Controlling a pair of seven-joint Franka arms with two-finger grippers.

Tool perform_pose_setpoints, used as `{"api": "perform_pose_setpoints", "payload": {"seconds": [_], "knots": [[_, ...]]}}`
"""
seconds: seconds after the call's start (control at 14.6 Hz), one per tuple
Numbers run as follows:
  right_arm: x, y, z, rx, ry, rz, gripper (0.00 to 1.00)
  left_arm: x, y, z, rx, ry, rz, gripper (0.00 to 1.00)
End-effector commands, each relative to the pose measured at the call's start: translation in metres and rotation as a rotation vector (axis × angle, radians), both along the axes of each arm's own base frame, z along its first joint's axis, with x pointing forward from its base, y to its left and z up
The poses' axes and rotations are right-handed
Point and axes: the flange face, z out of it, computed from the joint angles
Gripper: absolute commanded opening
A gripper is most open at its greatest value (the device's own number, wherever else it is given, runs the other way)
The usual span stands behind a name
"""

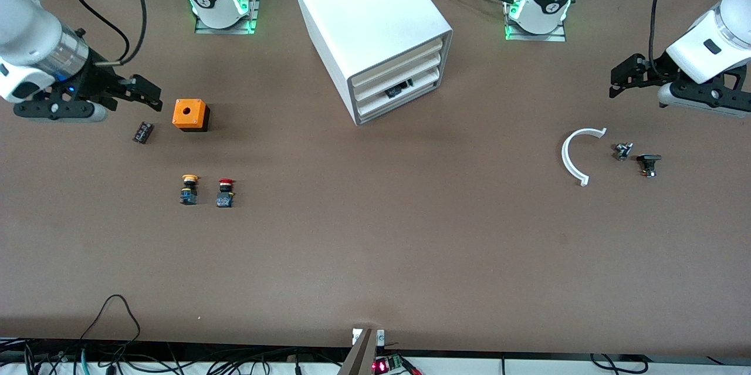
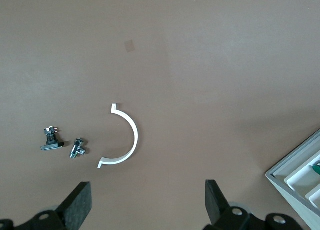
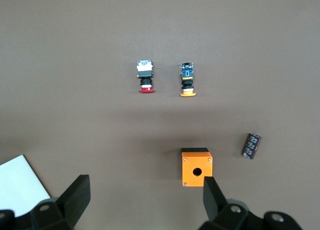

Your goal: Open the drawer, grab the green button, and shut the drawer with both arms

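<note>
White cabinet [image 1: 375, 29] stands mid-worktop [image 1: 375, 246], its lowest drawer [image 1: 399, 100] closed; the green button shows only as a sliver in a drawer [image 2: 316, 167]; left gripper [image 1: 622, 78] and right gripper [image 1: 141, 93] hover wide open, empty, at opposite ends.

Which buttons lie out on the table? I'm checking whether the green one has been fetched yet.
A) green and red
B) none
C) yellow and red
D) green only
C: a yellow-capped button and a red-capped button lie side by side on the table; no green one is out.
</note>
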Motion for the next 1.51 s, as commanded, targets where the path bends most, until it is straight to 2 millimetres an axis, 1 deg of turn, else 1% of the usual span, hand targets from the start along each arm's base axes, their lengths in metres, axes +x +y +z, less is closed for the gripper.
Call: {"api": "perform_pose_setpoints", "payload": {"seconds": [0.0,0.14,0.34,0.48,0.69,0.76,0.82,0.89,0.96,1.17,1.24,1.44], "knots": [[0.009,0.015,-0.01,0.025,-0.005,0.029,1.0,-0.003,-0.001,0.008,0.026,0.001,0.007,1.0],[0.02,0.018,-0.028,0.03,-0.007,0.034,1.0,-0.003,-0.001,0.008,0.026,0.001,0.007,1.0],[0.042,0.034,-0.039,0.036,-0.005,0.06,1.0,-0.003,0.0,0.008,0.026,0.001,0.007,1.0],[0.056,0.054,-0.041,0.032,-0.002,0.091,1.0,-0.003,0.0,0.008,0.026,0.001,0.009,1.0],[0.077,0.062,-0.043,0.048,-0.015,0.097,1.0,-0.003,0.0,0.008,0.026,0.001,0.009,1.0],[0.084,0.066,-0.041,0.049,-0.024,0.104,1.0,-0.003,0.0,0.008,0.026,0.001,0.009,1.0],[0.087,0.067,-0.037,0.05,-0.029,0.108,1.0,-0.003,0.0,0.008,0.026,0.001,0.009,1.0],[0.09,0.068,-0.039,0.05,-0.02,0.108,1.0,-0.003,0.0,0.008,0.026,0.001,0.009,1.0],[0.091,0.073,-0.033,0.054,-0.03,0.114,1.0,-0.003,0.0,0.008,0.026,0.001,0.009,1.0],[0.097,0.091,-0.031,0.061,-0.041,0.117,1.0,-0.003,0.0,0.008,0.026,0.001,0.009,1.0],[0.099,0.1,-0.028,0.063,-0.05,0.106,1.0,-0.002,0.0,0.007,0.026,0.003,0.009,1.0],[0.102,0.113,-0.025,0.068,-0.057,0.069,1.0,-0.003,0.0,0.008,0.026,0.001,0.009,1.0]]}}
